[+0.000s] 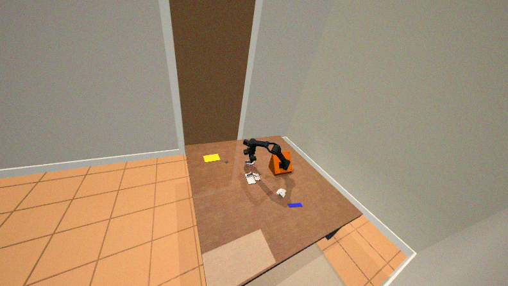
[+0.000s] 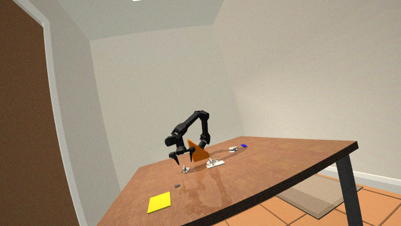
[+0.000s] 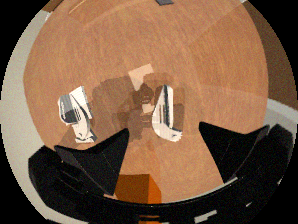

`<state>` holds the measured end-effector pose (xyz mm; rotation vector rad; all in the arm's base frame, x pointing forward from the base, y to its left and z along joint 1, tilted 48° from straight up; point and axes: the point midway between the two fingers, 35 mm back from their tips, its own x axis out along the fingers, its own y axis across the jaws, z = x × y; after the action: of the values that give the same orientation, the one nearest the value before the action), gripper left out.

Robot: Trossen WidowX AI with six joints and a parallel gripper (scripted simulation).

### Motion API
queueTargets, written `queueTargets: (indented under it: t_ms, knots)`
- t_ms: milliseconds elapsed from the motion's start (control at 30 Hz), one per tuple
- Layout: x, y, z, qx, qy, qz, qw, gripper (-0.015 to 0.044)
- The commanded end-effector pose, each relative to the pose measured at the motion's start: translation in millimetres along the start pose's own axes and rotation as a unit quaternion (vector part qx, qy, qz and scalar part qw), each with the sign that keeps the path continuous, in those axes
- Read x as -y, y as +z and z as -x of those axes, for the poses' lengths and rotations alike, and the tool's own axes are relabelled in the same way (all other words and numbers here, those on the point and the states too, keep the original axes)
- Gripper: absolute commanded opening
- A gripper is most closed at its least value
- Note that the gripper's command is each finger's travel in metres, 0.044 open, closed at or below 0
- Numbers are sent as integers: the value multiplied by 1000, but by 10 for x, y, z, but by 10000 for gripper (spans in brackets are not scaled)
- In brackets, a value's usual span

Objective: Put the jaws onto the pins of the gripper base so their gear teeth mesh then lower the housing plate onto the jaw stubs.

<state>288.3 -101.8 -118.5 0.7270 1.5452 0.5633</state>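
White jaw (image 1: 249, 163) (image 2: 185, 170) (image 3: 162, 120) lies at six o'clock from our gripper (image 1: 251, 159) (image 2: 185, 162) (image 3: 165, 128), exterior view; we hold fingers spread, empty, probably to straddle it.

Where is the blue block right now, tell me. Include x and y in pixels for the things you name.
In the top view the blue block (image 1: 295, 204) (image 2: 243, 145) lies on the table's right half, just below the small white part (image 1: 281, 192) (image 2: 233, 149); in the exterior view it sits just behind that part.

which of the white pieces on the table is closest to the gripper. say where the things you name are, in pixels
The small separate white piece (image 1: 249, 162) (image 2: 185, 169) (image 3: 163, 117), just below the open gripper (image 2: 185, 163) (image 3: 165, 128); the others lie farther off.
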Motion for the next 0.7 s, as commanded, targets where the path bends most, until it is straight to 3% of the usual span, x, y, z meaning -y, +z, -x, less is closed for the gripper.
queueTargets:
  t_ms: [0, 667]
  knots:
    - [-3, 5, -1, 2, 1, -2, 1000, 440]
    - [2, 7, -57, 0, 0, 0, 1000, 440]
